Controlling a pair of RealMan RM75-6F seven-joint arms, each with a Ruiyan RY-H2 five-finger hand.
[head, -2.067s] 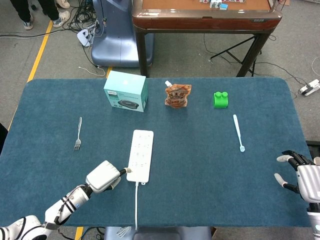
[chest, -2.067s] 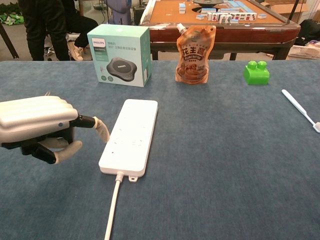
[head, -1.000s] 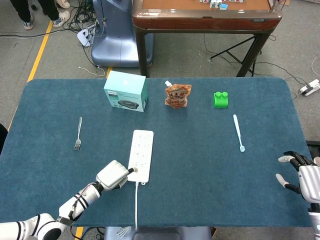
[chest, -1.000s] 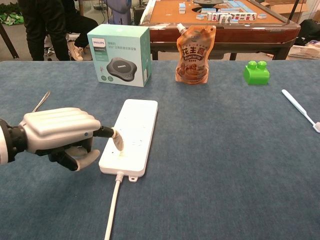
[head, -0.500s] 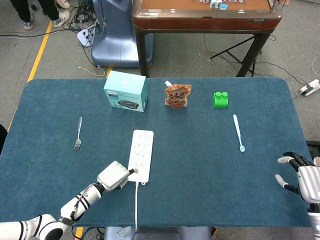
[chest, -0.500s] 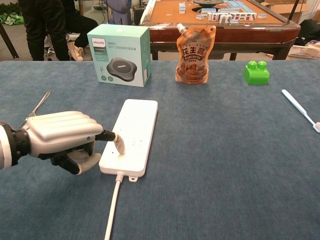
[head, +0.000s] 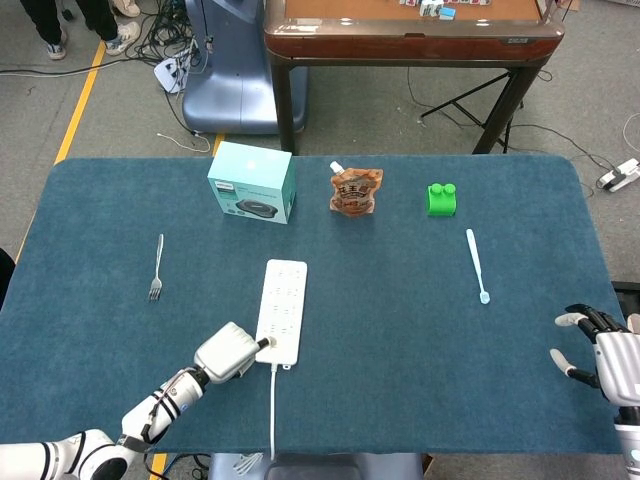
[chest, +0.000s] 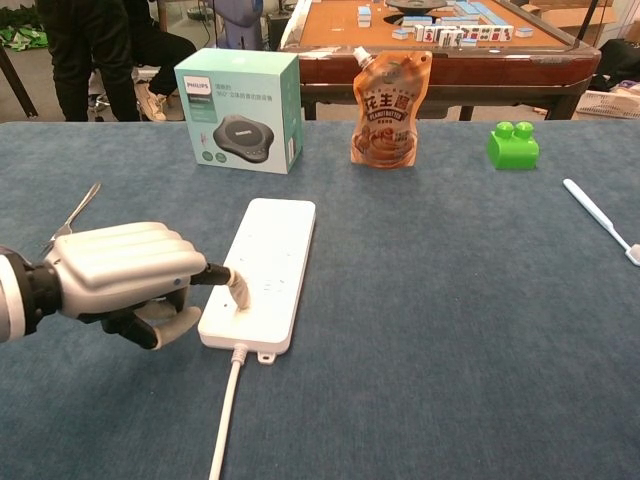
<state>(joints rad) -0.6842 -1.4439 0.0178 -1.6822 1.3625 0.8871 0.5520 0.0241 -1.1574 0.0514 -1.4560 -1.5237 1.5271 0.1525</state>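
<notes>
A white power strip (head: 281, 310) (chest: 263, 270) lies lengthwise on the blue table, its cable (chest: 224, 420) running toward the near edge. My left hand (head: 228, 353) (chest: 125, 270) sits at the strip's near left corner, fingers curled in, with one extended fingertip (chest: 236, 284) pressing on the strip's top near the cable end. My right hand (head: 605, 357) hovers at the table's right edge with fingers apart and nothing in it; only the head view shows it.
A teal Philips box (head: 252, 182) (chest: 240, 110), an orange snack pouch (head: 356, 190) (chest: 391, 110) and a green block (head: 441, 199) (chest: 513, 145) stand along the far side. A fork (head: 156, 267) (chest: 76, 208) lies left, a white toothbrush (head: 477, 265) (chest: 600, 220) right.
My left hand moved right from beside the strip until its extended fingertip reached the strip's near end, then held there. The right hand stayed in place.
</notes>
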